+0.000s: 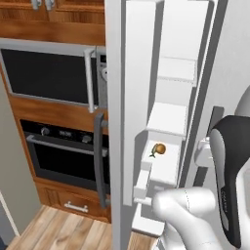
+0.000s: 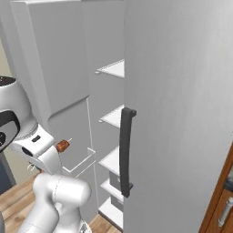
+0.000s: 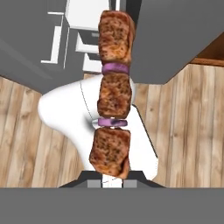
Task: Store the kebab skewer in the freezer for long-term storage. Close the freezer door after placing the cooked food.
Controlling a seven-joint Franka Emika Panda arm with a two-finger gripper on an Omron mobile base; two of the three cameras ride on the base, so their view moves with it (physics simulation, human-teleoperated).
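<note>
My gripper [image 3: 112, 180] is shut on the kebab skewer [image 3: 111, 100], whose brown chunks and purple rings run straight out from the fingers. Its tip [image 2: 62, 145] pokes out beside my hand, just in front of the open freezer door [image 2: 50, 63]. From the left base view the kebab's end [image 1: 158, 149] sits at the level of a lower white freezer shelf [image 1: 168, 117]; whether it touches the shelf I cannot tell. The freezer door [image 1: 114, 97] stands wide open, edge-on, with its dark bar handle [image 1: 100, 161] on the outside. The freezer shelves [image 2: 113, 68] are bare.
The plain refrigerator door [image 2: 182, 113] is closed, its dark handle [image 2: 125, 152] close to the right of the freezer opening. A black-windowed microwave [image 1: 46, 75] and wall oven [image 1: 63, 156] stand left of the open door. Wooden floor [image 3: 192, 131] lies below my hand.
</note>
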